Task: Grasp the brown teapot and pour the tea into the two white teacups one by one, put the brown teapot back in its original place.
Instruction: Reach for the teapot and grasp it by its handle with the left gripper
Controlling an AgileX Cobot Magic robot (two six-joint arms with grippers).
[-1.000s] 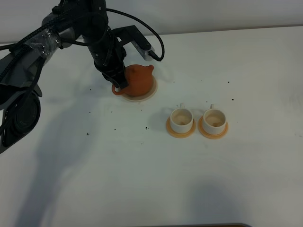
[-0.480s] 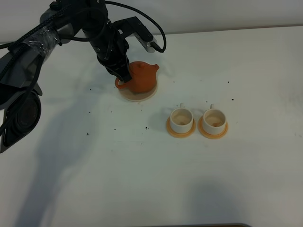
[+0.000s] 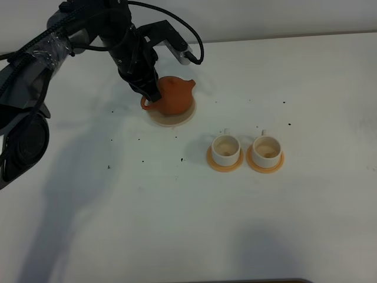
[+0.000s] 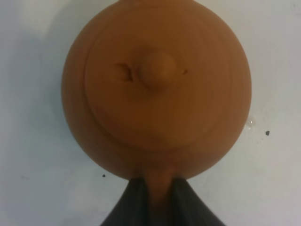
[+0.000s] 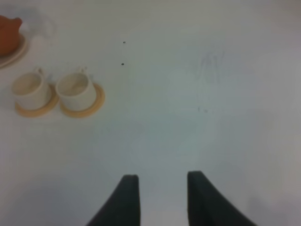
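Over beige saucer (image 3: 185, 118), round reddish-brown clay teapot (image 3: 174, 98)

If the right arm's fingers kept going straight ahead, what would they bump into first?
Likely just the bare table. The right gripper points across it with open fingers; the cups and teapot sit off to one side, though depth is hard to judge.

Handle masked, pot cropped
The left hand (image 3: 151, 99) covers part of the brown teapot (image 3: 175, 97) handle; the blurred right wrist view cuts the pot at its edge.
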